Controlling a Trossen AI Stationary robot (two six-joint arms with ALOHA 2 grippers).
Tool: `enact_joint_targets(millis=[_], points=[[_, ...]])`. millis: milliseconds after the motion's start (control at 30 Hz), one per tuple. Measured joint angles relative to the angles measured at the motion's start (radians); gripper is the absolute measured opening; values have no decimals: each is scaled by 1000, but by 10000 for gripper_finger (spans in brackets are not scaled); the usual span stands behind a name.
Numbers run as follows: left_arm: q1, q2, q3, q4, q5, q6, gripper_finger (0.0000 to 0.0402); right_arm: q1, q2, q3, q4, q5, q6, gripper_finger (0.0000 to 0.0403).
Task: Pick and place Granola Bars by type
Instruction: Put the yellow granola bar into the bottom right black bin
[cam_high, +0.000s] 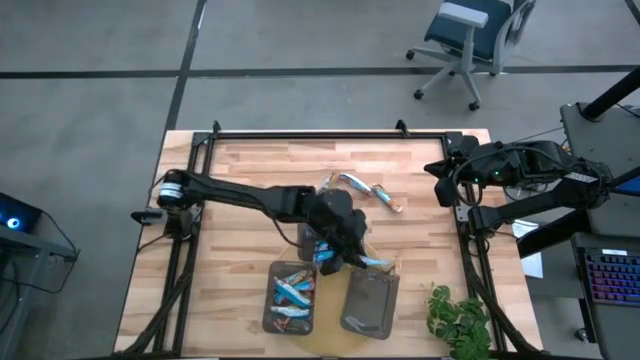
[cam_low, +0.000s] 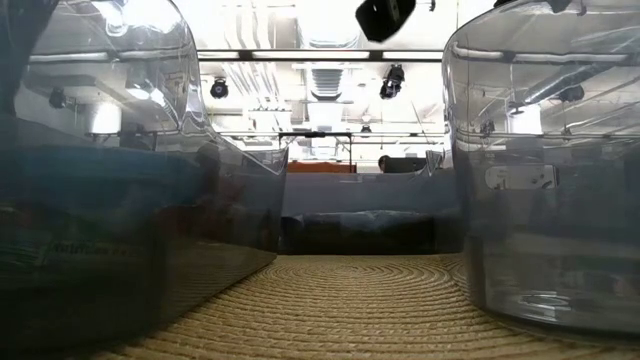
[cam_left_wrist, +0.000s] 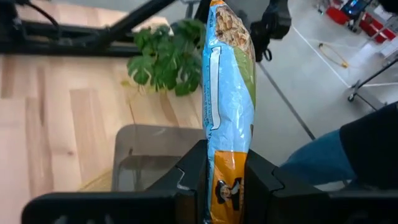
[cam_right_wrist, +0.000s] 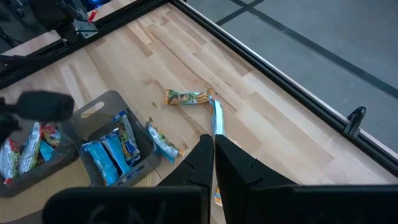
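Observation:
My left gripper (cam_high: 352, 255) is shut on a light-blue granola bar (cam_left_wrist: 227, 93) with an orange end, above the near middle of the table. A dark grey tray (cam_left_wrist: 149, 155) with nothing showing in it lies just below. A second tray (cam_high: 292, 297) to its left holds several bars. A third tray (cam_right_wrist: 115, 146) with blue bars sits partly under my left arm. Four loose bars (cam_right_wrist: 189, 96), (cam_right_wrist: 216, 118), (cam_right_wrist: 163, 142) lie flat on the wood. My right gripper (cam_right_wrist: 211, 162) is shut on nothing, drawn back at the table's right edge. My left gripper pinches the bar's orange end (cam_left_wrist: 227, 171) between its two fingers (cam_left_wrist: 193, 177). The bar runs along the fingers and sticks far out past their tips. The fingers slant down toward the table's near right. The bar is lifted clear above the tray.
The trays stand on a round woven mat (cam_low: 360, 300) at the table's near edge. A green plant (cam_high: 460, 320) stands at the near right corner. A black frame rail (cam_high: 330, 135) runs along the far edge. Bare wood lies at the left and far right.

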Motion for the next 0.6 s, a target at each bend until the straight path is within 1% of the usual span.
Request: enact_joint_targets(millis=[600], points=[[-30,135,-1,50,1,15,48,0,0,-5,-2,6,1,8]])
